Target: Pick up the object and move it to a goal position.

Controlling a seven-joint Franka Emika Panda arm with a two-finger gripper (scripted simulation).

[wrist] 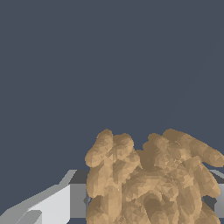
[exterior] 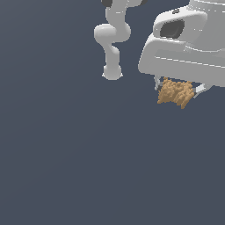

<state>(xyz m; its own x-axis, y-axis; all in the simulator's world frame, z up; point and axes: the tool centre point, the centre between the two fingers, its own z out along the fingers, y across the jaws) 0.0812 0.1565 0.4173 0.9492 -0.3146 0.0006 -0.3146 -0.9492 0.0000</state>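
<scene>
A: Start close in. What fills the wrist view?

B: The object (wrist: 151,179), an orange-tan lump of bumpy, rounded lobes with a jagged outline. It takes up much of the frame. A pale grey finger (wrist: 48,205) shows at one side of it, and a sliver of another at the opposite edge, so the lump sits between them.

A: And from the exterior view?

B: The same lump (exterior: 176,93) hangs directly beneath the big white gripper body (exterior: 184,57), toward the exterior view's right. It is narrower than that body. One slim finger (exterior: 157,82) stands against its left edge, the other against its right edge.

A: So what are the fingers (exterior: 178,90) doing?

B: They are partly closed, pressed in on the lump from both sides, and it is held between them. Only the finger stubs show; the tips are hidden by the lump.

A: Is it resting on anything?

B: I cannot tell. The dark blue-grey surface (exterior: 88,167) around it is flat and featureless, with no shadow to judge by.

A: Farther back?

B: The white arm (exterior: 112,39), its jointed links bending down to a rounded base, near the top of the exterior view, well apart from the lump.
</scene>
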